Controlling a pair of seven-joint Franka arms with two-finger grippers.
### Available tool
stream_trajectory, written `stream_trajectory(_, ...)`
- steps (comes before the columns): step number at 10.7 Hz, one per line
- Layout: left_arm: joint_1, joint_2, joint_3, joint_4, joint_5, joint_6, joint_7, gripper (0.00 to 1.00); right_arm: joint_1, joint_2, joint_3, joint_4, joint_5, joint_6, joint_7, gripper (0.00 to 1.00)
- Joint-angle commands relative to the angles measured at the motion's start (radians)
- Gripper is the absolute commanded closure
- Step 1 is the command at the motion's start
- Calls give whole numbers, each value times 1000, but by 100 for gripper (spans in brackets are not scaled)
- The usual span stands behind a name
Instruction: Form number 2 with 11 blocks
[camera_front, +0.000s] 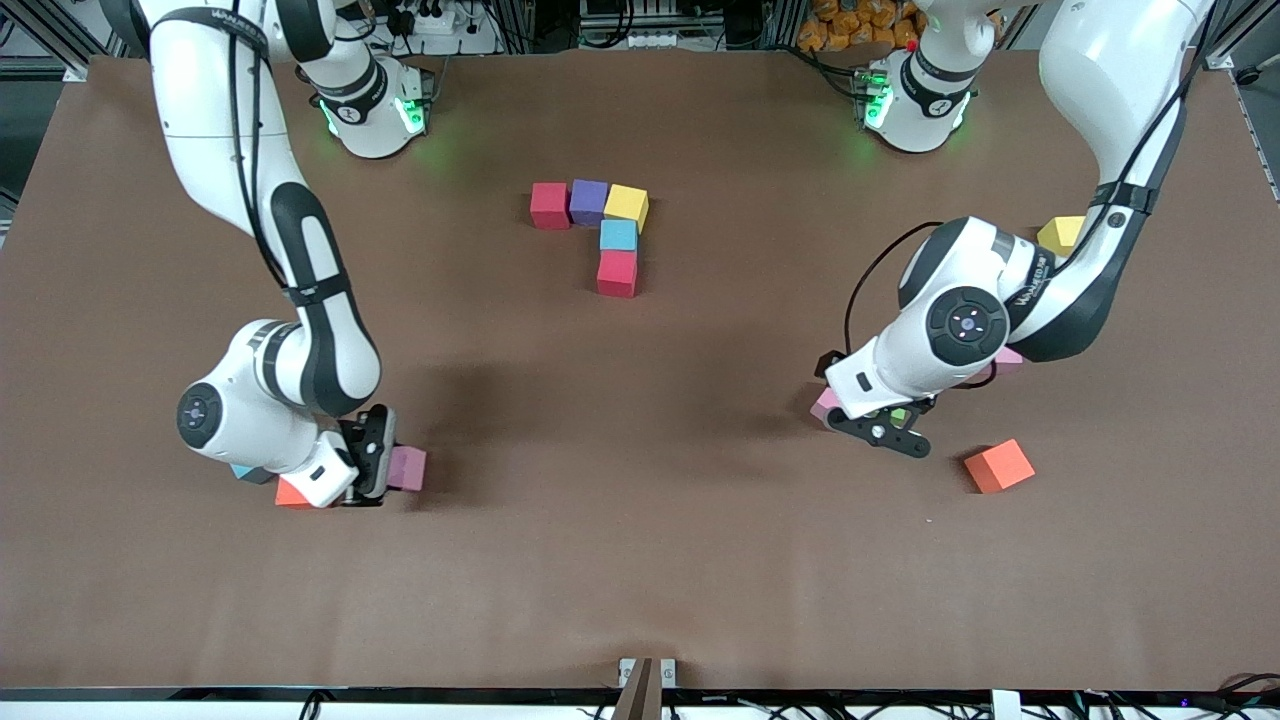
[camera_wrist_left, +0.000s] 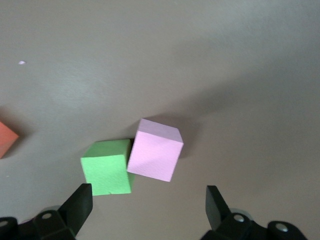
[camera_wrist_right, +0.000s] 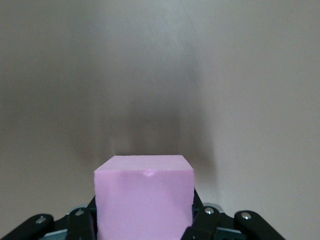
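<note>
table: a brown table (camera_front: 640, 520) carried all the blocks but the pink one held up in the right gripper.
formed shape: five blocks sat touching near the middle of the table, toward the robots' bases. a red block (camera_front: 549, 205), a purple block (camera_front: 589, 202) and a yellow block (camera_front: 626, 206) made a row; a light blue block (camera_front: 618, 235) lay just nearer the front camera than the yellow one, and a second red block (camera_front: 617, 273) nearer again.
right gripper: the right gripper (camera_front: 372, 462) was low at the right arm's end of the table, its fingers clamped on a pink block (camera_wrist_right: 144, 200), which showed mauve-pink in the front view (camera_front: 407, 468).
near the right gripper: an orange-red block (camera_front: 290, 493) and a bluish block (camera_front: 243, 472) peeked out from under that arm's wrist; little of either showed.
left gripper: the left gripper (camera_wrist_left: 149, 202) hung over two blocks at the left arm's end of the table, its fingers spread wide apart and holding nothing.
under the left gripper: a green block (camera_wrist_left: 106, 167) and a second pink block (camera_wrist_left: 155, 150) lay on the table, touching along one edge, the pink one turned at an angle.
loose blocks: an orange block (camera_front: 999, 466) lay apart, nearer the front camera than the left gripper. another yellow block (camera_front: 1060, 235) sat partly hidden by the left arm, and a sliver of pink (camera_front: 1008, 360) showed beneath that arm.
</note>
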Motion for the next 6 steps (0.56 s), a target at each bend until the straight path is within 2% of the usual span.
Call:
stream_trajectory(1,-33,-4,-6,-36,16,17,52,0,63,-120,-2,-132,18,-10,74,99)
stream_trajectory(4,-18,13,-6,-116,74,149,91,0,150,-226,-4,-287,18,19,125,99)
stream_trajectory(6,-16,29,-6,-119,117,166,100,0,239,-315,-4,-422,18,103,195,100)
